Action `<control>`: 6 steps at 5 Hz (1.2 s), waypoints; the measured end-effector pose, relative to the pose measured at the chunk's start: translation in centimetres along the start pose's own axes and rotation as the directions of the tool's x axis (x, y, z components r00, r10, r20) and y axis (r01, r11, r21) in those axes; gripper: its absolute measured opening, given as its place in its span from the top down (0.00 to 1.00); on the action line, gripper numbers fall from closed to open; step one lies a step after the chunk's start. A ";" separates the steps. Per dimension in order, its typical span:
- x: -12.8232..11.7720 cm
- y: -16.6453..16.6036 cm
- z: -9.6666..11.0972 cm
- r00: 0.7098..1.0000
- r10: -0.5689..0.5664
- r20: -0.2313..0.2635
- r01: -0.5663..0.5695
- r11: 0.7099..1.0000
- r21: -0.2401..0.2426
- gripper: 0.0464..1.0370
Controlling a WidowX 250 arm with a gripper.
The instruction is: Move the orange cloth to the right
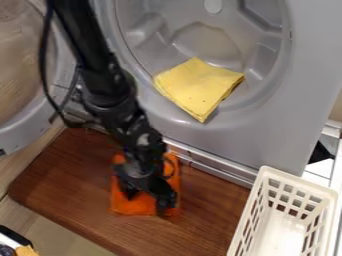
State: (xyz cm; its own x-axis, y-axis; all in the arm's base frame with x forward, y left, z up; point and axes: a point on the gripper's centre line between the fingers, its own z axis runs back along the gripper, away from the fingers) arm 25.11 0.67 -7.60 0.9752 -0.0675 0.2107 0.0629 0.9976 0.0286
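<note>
The black gripper hangs over the orange cloth, its two fingers apart, one toward the cloth's left part and one near its lower right. The cloth lies flat on the brown wooden board, roughly at the board's middle, and the gripper and wrist cover much of its centre. Whether the fingertips touch the cloth I cannot tell.
A yellow cloth lies at the opening of the grey machine behind the board. The machine's round door stands at the left. A white slotted basket is at the right, beside the wooden board.
</note>
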 end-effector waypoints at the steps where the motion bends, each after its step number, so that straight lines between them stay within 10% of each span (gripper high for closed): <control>1: 1.2 -2.7 -0.1 0.997 -0.073 0.024 0.074 0.996 -0.042 0.04; 6: 2.5 -7.9 0.9 0.969 -0.240 0.055 0.244 0.967 -0.077 0.04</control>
State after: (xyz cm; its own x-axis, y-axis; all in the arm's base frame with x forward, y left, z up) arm 26.88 -7.43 -6.47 0.9184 -0.3060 0.2510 0.3151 0.9490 0.0040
